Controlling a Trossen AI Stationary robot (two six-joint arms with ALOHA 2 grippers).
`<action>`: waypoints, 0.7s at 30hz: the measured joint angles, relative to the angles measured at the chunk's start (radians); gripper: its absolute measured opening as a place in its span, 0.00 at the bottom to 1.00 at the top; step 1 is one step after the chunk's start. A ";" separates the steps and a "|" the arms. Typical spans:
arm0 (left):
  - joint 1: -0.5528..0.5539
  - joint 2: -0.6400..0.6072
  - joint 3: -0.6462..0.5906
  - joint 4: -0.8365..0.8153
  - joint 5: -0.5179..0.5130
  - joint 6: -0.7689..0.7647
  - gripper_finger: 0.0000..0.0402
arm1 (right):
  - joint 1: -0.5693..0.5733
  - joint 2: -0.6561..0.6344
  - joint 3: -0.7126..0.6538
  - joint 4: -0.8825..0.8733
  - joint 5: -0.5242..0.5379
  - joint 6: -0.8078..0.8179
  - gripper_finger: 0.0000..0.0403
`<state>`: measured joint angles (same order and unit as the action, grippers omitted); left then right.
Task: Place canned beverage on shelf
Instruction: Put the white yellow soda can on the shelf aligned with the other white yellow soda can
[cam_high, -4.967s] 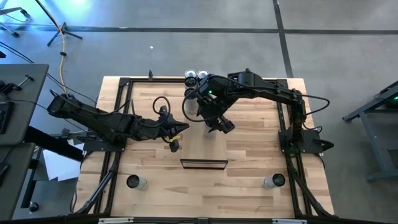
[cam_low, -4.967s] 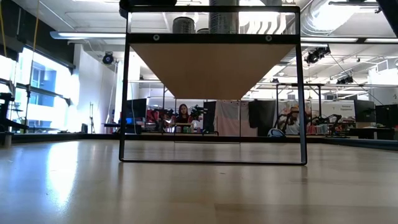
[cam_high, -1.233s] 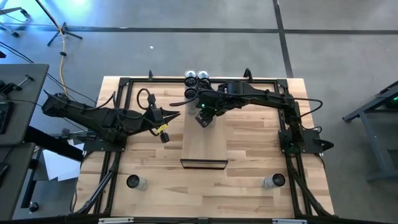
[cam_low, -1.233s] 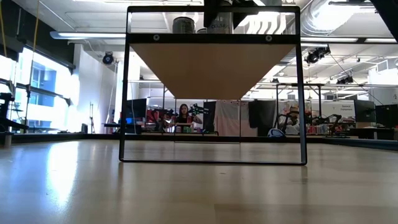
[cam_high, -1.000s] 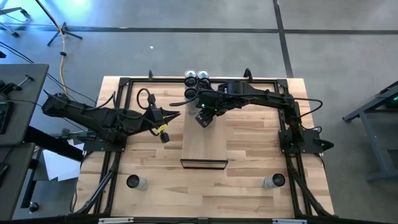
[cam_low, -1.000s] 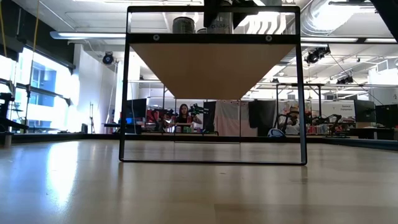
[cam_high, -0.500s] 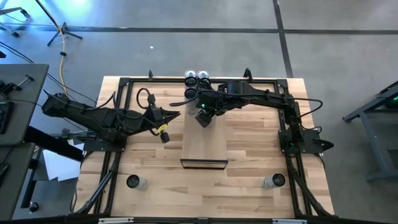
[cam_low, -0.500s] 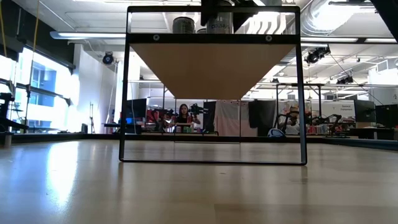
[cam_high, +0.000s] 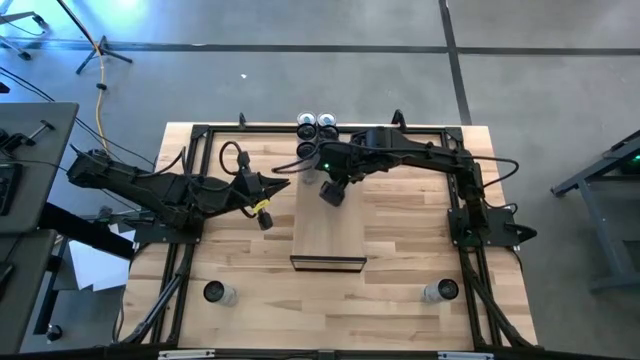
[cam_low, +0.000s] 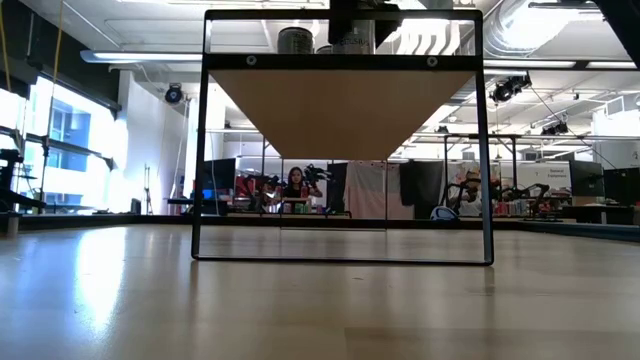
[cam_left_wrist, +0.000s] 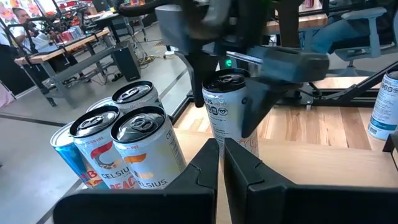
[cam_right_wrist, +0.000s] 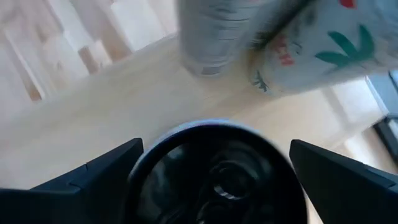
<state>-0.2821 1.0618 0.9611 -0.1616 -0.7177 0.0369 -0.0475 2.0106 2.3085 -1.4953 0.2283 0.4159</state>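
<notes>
1. The right gripper (cam_high: 333, 190) hangs over the far part of the shelf (cam_high: 328, 235), its fingers (cam_left_wrist: 256, 106) set on either side of a white can (cam_left_wrist: 225, 102) that stands upright on the light wood; the fingers sit close against the can's sides, though whether they press on it cannot be told
2. In the right wrist view the dark top of the can (cam_right_wrist: 214, 171) fills the space between the two fingers (cam_right_wrist: 93, 177), with the shelf's pale boards beyond
3. A cluster of other cans (cam_high: 316, 124) stands at the far end of the shelf, just beyond the white can; from the left wrist view five show close together, among them a white one with red and orange print (cam_left_wrist: 149, 152) and a blue one (cam_left_wrist: 68, 152)
4. The left gripper (cam_high: 285, 182) waits beside the shelf's left edge, its fingers (cam_left_wrist: 202, 171) nearly together with only a thin slit between them, holding nothing
5. Two more cans stand on the table near its front, one at the left (cam_high: 217, 293) and one at the right (cam_high: 442, 291), both well apart from the shelf
6. In the low view the shelf's underside (cam_low: 340, 105) sits in its dark frame (cam_low: 485, 150), with can bodies showing above it
</notes>
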 joint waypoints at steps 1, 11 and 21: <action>0.000 0.000 0.000 0.000 0.000 0.000 0.00 | 0.000 0.000 0.000 0.000 0.000 -0.039 0.97; 0.000 0.000 0.000 0.000 0.000 -0.035 0.00 | -0.005 0.000 0.001 -0.008 -0.001 -0.355 0.97; 0.000 0.000 0.000 0.000 0.000 -0.045 0.00 | -0.006 0.000 0.001 -0.018 -0.084 -0.652 0.97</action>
<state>-0.2825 1.0618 0.9611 -0.1616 -0.7177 -0.0081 -0.0536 2.0106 2.3093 -1.5131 0.1446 -0.2362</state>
